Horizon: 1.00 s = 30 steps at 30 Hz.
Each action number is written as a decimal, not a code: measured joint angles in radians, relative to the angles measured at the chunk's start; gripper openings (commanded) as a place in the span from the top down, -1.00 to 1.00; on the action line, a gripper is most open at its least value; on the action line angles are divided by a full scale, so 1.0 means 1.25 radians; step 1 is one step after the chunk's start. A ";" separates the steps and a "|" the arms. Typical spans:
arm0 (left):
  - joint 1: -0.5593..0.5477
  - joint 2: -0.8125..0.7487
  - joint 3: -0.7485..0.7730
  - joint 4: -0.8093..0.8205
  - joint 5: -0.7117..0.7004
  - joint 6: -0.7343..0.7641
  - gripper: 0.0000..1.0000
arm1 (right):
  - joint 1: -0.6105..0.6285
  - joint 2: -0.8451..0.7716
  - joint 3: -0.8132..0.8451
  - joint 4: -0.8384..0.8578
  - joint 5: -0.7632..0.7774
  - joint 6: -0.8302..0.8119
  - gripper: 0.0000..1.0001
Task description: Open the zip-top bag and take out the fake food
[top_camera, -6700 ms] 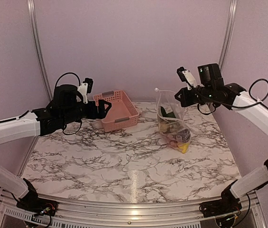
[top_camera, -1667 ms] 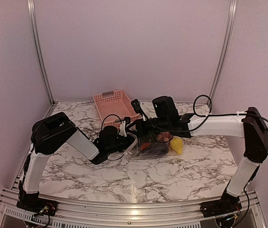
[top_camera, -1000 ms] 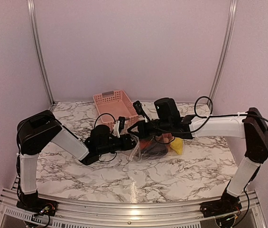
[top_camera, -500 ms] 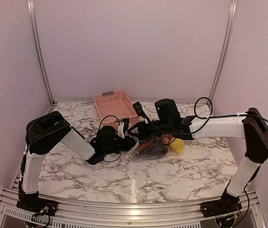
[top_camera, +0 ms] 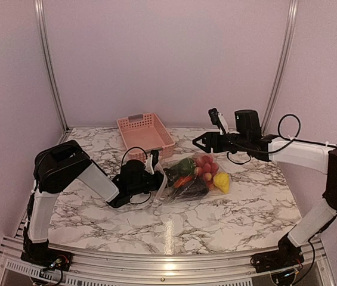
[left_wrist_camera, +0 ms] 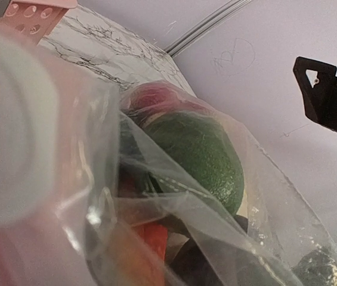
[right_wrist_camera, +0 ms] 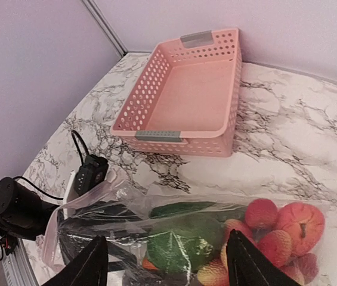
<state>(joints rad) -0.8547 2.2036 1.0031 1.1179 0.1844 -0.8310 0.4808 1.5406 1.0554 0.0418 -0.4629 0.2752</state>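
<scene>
The zip-top bag (top_camera: 189, 179) lies on its side mid-table, and the fake food shows through the plastic. Inside are a green oval fruit (top_camera: 183, 165), red balls (top_camera: 207, 164), a yellow fruit (top_camera: 221, 182) and a dark eggplant (top_camera: 193, 189). My left gripper (top_camera: 155, 176) sits at the bag's left mouth. Crinkled plastic (left_wrist_camera: 263, 202) drapes over its view, with the green fruit (left_wrist_camera: 201, 155) close ahead. My right gripper (top_camera: 201, 142) hangs open above and behind the bag, touching nothing. Its fingertips (right_wrist_camera: 93, 262) stand wide apart over the bag (right_wrist_camera: 126, 202).
A pink slotted basket (top_camera: 146, 136) stands behind the bag toward the back wall, empty in the right wrist view (right_wrist_camera: 186, 95). The left arm's wrist (right_wrist_camera: 90, 173) lies low on the marble table (top_camera: 96, 208). Purple walls close in the back and sides.
My right gripper has let go of the bag, opened, and risen back to the right. The bag has settled flatter, with the food spread out. My left jaws have narrowed at the bag's mouth.
</scene>
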 measured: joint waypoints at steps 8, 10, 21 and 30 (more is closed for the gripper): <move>0.000 0.000 -0.003 0.001 0.000 0.000 -0.53 | -0.155 0.049 -0.009 -0.079 0.000 -0.056 -0.33; 0.000 0.000 -0.003 0.001 0.002 -0.001 -0.54 | -0.169 0.082 -0.009 -0.089 0.000 -0.063 -0.29; 0.003 0.000 -0.003 0.001 0.013 0.000 -0.62 | -0.178 0.229 0.007 -0.106 -0.026 -0.095 0.34; 0.005 0.000 -0.003 -0.001 0.013 0.001 -0.75 | -0.178 0.232 0.004 -0.072 -0.081 -0.090 1.00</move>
<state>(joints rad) -0.8490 2.2036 0.9993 1.1172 0.2012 -0.8299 0.2584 1.8309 1.0603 -0.0486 -0.5644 0.1623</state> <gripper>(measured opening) 0.845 0.003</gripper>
